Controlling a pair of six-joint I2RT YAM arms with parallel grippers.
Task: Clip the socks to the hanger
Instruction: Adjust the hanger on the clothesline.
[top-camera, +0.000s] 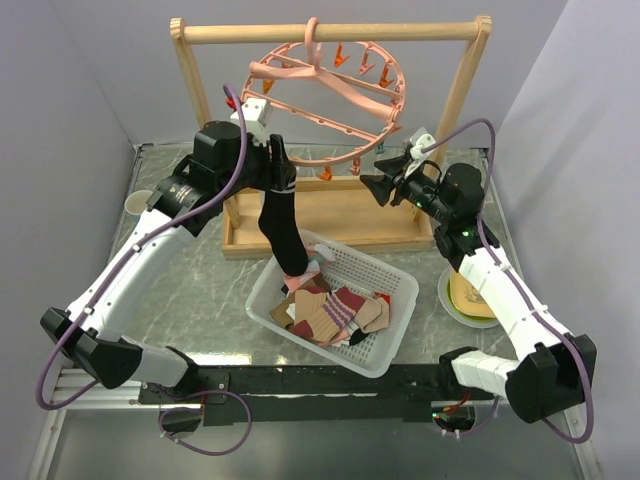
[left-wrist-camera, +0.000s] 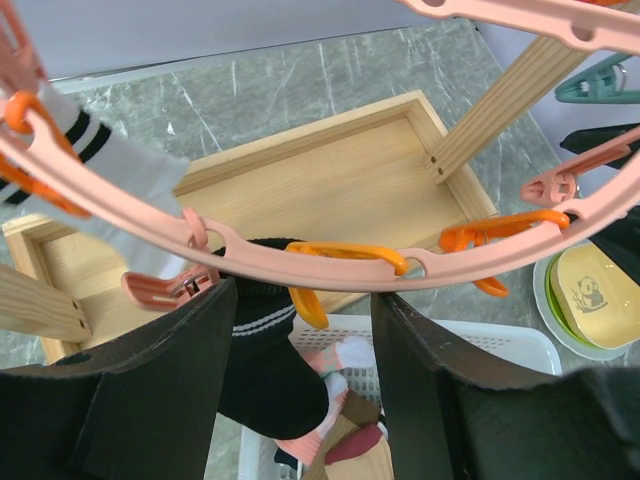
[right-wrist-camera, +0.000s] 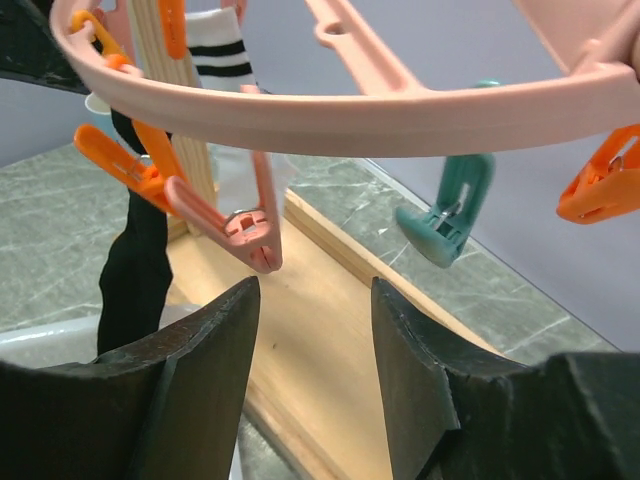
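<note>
Grey walls box in a marbled table (top-camera: 200, 280). From above, the wooden rack (top-camera: 330, 32) stands at twelve o'clock with the hanger (top-camera: 300, 76) hooked on its bar, the ring tilted with its low edge towards six. The left gripper (top-camera: 272, 160) sits at the ring's eight o'clock rim, beside the top of a black sock (top-camera: 280, 225). The sock's long axis runs straight down, cuff up, with its foot reaching the white basket (top-camera: 400, 340) at six, where the other socks (top-camera: 325, 312) lie. The right gripper (top-camera: 375, 185) hovers at the rim's four o'clock, probably to steady the ring or work a clip.

From the left wrist, the ring sweeps from nine to three. The black sock hangs just under it, between a pink clip (left-wrist-camera: 165, 288) and an orange clip (left-wrist-camera: 345, 255). The jaws are spread wider than the sock, which lies against the nine o'clock finger (left-wrist-camera: 150, 400) with basket showing on its other side. It does not look pinched, and I cannot tell what carries its top. A white striped sock (left-wrist-camera: 120, 170) hangs at ten.

From the right wrist, the jaws are released and empty, aimed at a salmon clip (right-wrist-camera: 250, 230) at twelve. A teal clip (right-wrist-camera: 450, 215) dangles at two.
</note>
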